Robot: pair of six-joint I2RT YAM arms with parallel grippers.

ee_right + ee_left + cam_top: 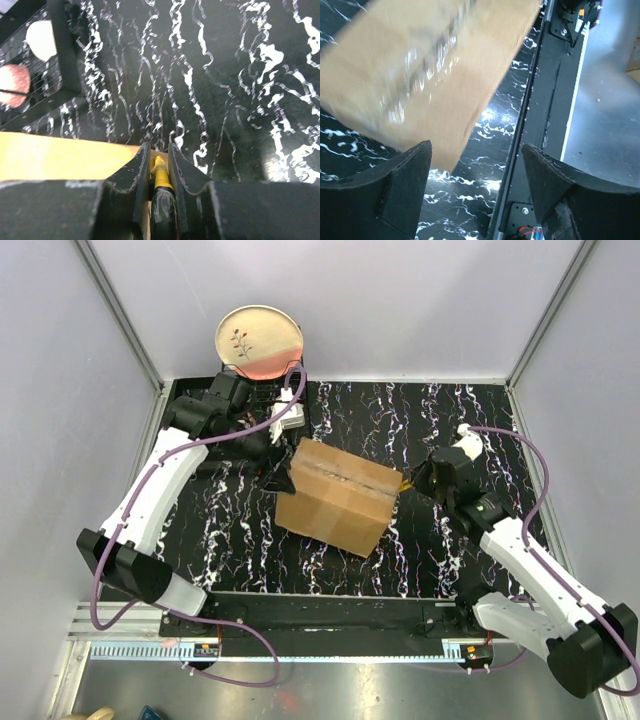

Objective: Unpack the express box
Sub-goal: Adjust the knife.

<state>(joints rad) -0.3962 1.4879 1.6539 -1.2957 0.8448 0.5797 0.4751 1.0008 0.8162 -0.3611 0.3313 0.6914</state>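
1 express box (pixel 335 495), brown cardboard, mid-table on the black marbled table (pixel 400 420), turned at an angle, flaps shut, 1 tape seam along the top. 2 grippers on it. The left gripper (pixel 475 155) is at its far-left corner with jaws spread and nothing between them; the box corner is just beside one finger. The right gripper (pixel 159 150) is at the box's right end, jaws pinching 1 slim yellow-and-black tool (pixel 160 172), tip at the box edge. 1 round plate (pixel 259 340) sits past the table's far-left edge.
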